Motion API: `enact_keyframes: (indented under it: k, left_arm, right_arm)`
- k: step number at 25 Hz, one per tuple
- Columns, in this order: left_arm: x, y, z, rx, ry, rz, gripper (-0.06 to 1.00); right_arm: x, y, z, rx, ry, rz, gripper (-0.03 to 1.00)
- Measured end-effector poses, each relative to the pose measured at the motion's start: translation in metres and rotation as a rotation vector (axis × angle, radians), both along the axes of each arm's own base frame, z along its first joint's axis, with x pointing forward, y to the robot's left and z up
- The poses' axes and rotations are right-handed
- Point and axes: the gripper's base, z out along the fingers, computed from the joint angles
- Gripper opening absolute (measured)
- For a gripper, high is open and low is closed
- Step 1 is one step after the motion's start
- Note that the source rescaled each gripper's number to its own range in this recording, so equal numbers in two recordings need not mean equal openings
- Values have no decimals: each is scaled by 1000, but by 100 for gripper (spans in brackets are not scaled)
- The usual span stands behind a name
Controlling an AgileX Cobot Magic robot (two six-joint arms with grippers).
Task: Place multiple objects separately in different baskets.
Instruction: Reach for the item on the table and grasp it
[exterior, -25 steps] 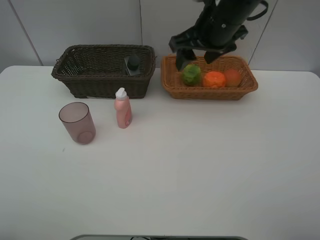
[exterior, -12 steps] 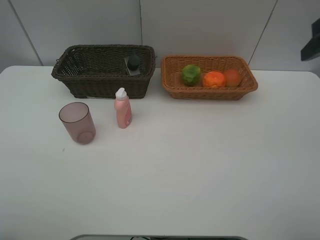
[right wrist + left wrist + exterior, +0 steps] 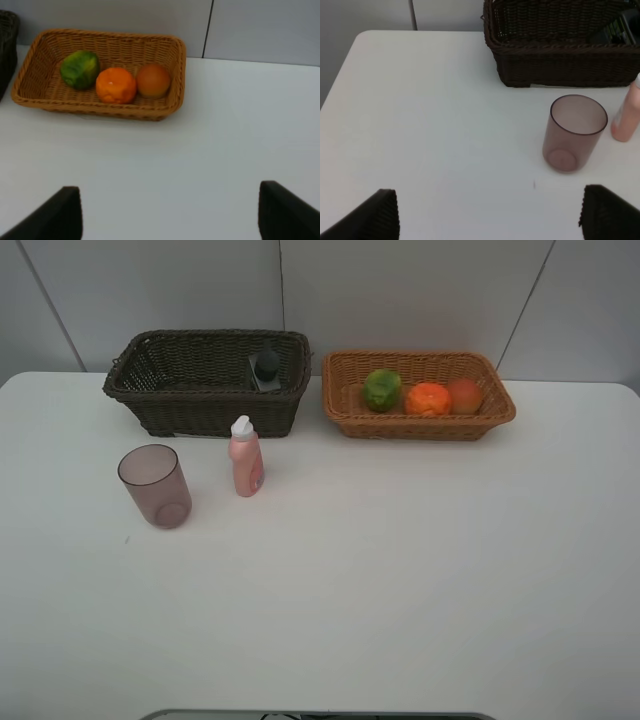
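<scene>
Presently, three fruits lie in the tan basket (image 3: 418,423): the green fruit (image 3: 381,389), the orange (image 3: 429,399) beside it, and the peach (image 3: 465,394) on the orange's far side. The grey bottle (image 3: 265,367) leans in the corner of the dark basket (image 3: 205,405) nearest the tan one. Two items stand on the table (image 3: 400,570) in front of the dark basket: the pink bottle (image 3: 244,457), just before its front wall, and the mauve cup (image 3: 155,486), farther out from that wall and toward the basket's other end.

Neither arm appears in the high view. The left gripper (image 3: 487,212) shows both fingertips wide apart with nothing between them, looking toward the cup; the right gripper (image 3: 170,212) is likewise spread and empty, facing the tan basket.

The step in hand is judged to be fetching the cup or the pink bottle with the left arm. For the cup, straddle its wall or rim squarely and close gently, since thin plastic may slip or flex. For the bottle, grip the body below the white cap, keeping it upright, and clear the dark basket's front wall before lowering.
</scene>
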Motion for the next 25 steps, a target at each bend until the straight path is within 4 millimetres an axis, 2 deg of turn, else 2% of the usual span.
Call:
enact_keyframes:
  k: [8,11,15,25]
  left_arm:
    - [0,0,0,0,0,0,92]
    - [0,0,0,0,0,0,92]
    - [0,0,0,0,0,0,92]
    - [0,0,0,0,0,0,92]
  right_arm:
    - [-37,-2,-55,-1,-29,-2,79]
    - [-51,-3,-69,2,-83,-2,79]
    - [-60,-3,-87,3,-99,-2,79]
    - [-61,-3,-90,3,-85,-3,79]
